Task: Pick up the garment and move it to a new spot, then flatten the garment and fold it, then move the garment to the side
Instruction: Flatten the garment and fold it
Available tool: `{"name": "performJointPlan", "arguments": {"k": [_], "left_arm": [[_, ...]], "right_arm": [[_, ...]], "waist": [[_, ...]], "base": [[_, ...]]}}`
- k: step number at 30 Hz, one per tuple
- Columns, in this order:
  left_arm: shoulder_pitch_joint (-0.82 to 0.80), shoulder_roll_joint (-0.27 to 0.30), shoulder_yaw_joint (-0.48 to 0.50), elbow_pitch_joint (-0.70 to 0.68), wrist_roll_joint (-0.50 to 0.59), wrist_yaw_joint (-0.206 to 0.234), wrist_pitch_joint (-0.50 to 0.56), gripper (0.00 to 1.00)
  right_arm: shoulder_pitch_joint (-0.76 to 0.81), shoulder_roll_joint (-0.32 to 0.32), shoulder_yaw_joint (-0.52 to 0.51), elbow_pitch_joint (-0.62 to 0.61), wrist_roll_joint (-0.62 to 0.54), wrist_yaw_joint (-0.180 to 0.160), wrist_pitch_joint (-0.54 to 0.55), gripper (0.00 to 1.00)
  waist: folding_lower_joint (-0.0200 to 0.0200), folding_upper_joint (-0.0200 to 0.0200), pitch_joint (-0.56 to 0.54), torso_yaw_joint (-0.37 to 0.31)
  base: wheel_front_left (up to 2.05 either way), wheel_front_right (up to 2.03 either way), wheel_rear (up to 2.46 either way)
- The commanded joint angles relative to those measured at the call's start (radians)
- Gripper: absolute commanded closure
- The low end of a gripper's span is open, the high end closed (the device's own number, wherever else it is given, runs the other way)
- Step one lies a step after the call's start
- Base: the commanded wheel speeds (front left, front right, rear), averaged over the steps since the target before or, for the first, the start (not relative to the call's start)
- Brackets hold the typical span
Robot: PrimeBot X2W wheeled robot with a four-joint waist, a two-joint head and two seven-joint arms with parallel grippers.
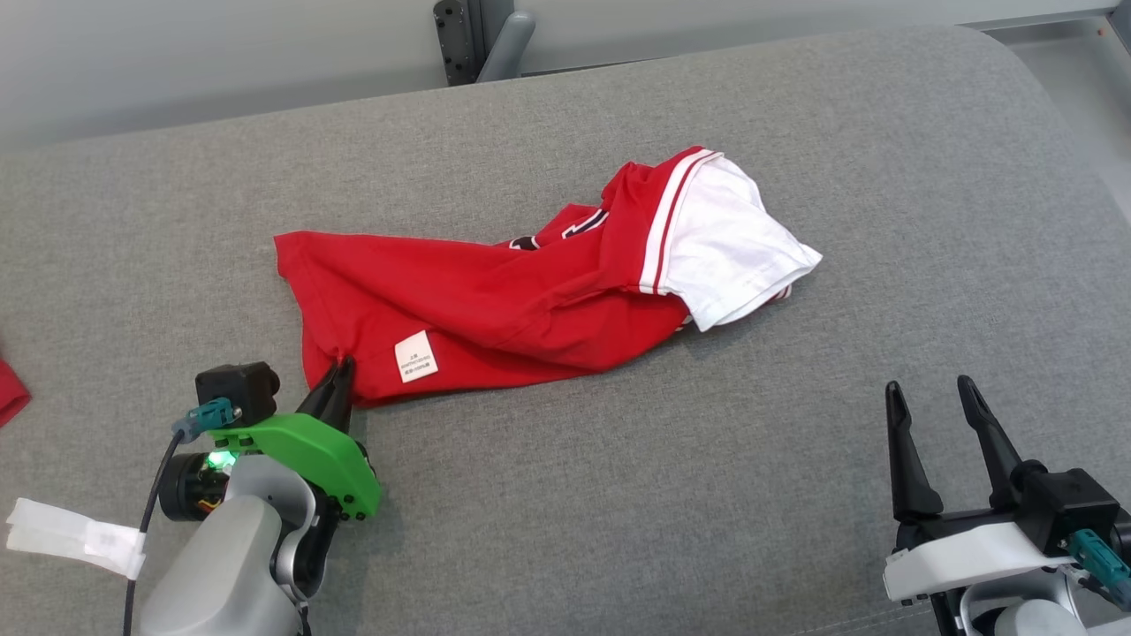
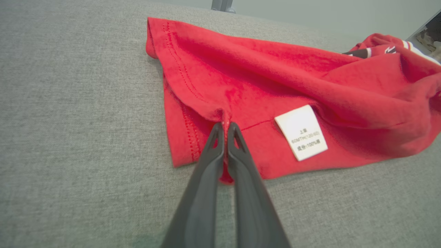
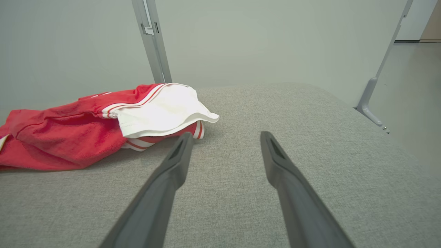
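Note:
The garment [image 1: 495,300] is a crumpled red shirt with white sleeves and a white care label [image 1: 415,356], lying mid-surface on the grey padded table. My left gripper [image 1: 340,369] is shut on the shirt's near hem corner; in the left wrist view its fingertips [image 2: 225,128] pinch a fold of red cloth [image 2: 241,89] beside the label [image 2: 301,132]. At the lower right my right gripper [image 1: 929,389] stands open, well apart from the shirt. In the right wrist view it [image 3: 224,137] points past the white sleeve [image 3: 162,110], nothing between its fingers.
The grey padded table [image 1: 795,459] extends all round the shirt, its rounded edge at the far right. A metal post [image 1: 482,35] stands behind the far edge. A bit of red cloth [image 1: 11,389] shows at the left edge, and a white tag [image 1: 75,534] hangs on my left arm's cable.

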Motion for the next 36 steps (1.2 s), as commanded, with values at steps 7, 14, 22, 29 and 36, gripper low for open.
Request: {"name": "performJointPlan", "arguments": {"k": [7,14,22,29,36], "left_arm": [[-0.024,0.028,0.014,-0.069,0.014,-0.012,-0.064,1.00],[0.165,0.117,0.044,-0.312,-0.016,0.014,-0.079,1.00],[0.437,0.108,0.033,-0.429,-0.021,0.077,-0.117,1.00],[0.482,0.031,0.068,-0.359,0.013,0.037,-0.142,1.00],[0.505,-0.044,0.176,-0.296,0.091,-0.020,-0.139,0.00]], "right_arm": [[0.011,-0.003,-0.008,0.005,0.000,0.000,-0.003,0.00],[0.042,-0.003,-0.014,0.004,0.006,0.000,-0.003,0.00],[0.052,-0.003,-0.019,0.002,-0.001,0.000,-0.003,0.00],[0.048,-0.003,-0.020,0.005,-0.010,0.000,-0.003,0.00],[0.051,-0.003,-0.021,0.012,-0.021,0.000,-0.003,0.00]], "waist": [[0.0000,-0.0001,-0.028,0.007],[0.0000,-0.0001,-0.055,0.017],[0.0000,-0.0001,-0.051,0.049],[0.0000,-0.0001,-0.051,0.076],[0.0000,-0.0001,-0.067,0.090]], "base": [[0.00,0.00,0.00],[0.00,0.00,0.00],[0.00,0.00,0.00],[0.00,0.00,0.00],[0.00,0.00,0.00]]}}
